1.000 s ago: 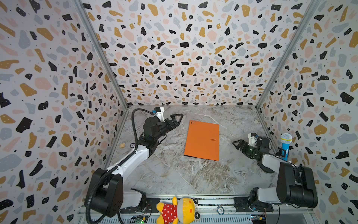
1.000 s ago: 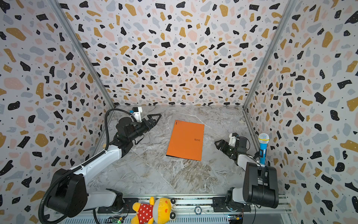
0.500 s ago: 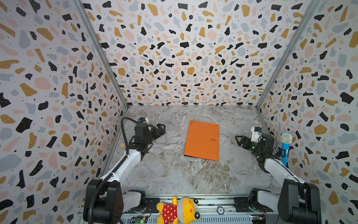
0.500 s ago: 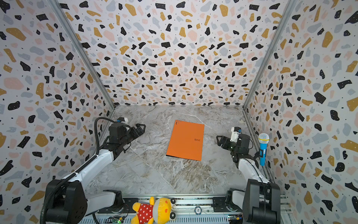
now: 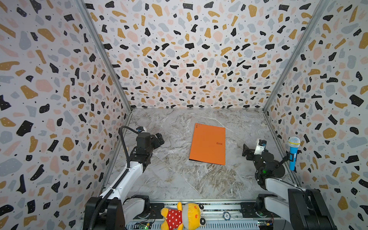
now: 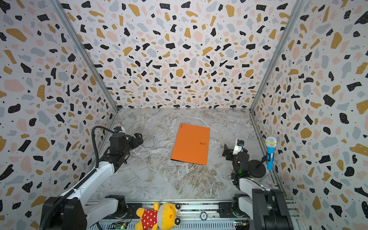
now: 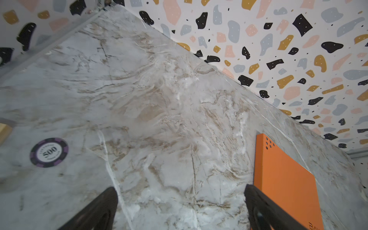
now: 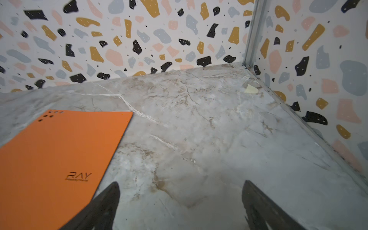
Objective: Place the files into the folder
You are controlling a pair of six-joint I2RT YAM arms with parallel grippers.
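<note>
The orange folder (image 5: pixel 208 144) (image 6: pixel 191 144) lies closed and flat on the marble table, its dark logo facing up. The files are out of view. My left gripper (image 5: pixel 159 138) (image 6: pixel 138 138) hovers left of the folder, well apart from it. In the left wrist view, the left gripper (image 7: pixel 179 188) is open with bare marble between its fingers and the folder (image 7: pixel 286 185) beyond one finger. My right gripper (image 5: pixel 247 151) (image 6: pixel 227 152) sits right of the folder. In the right wrist view, the right gripper (image 8: pixel 181 183) is open and empty, with the folder (image 8: pixel 55 155) off to one side.
A blue toy microphone (image 5: pixel 293 151) on a black stand is by the right wall. A plush toy (image 5: pixel 183 217) lies on the front rail. A poker chip (image 7: pixel 49 152) lies on the table. A pale scrap (image 8: pixel 251 89) lies near the back right corner. Patterned walls close three sides.
My left gripper has drawn back to the left and toward the front, away from the folder. The right arm has folded back, its gripper staying near the same spot. The folder has not moved.
</note>
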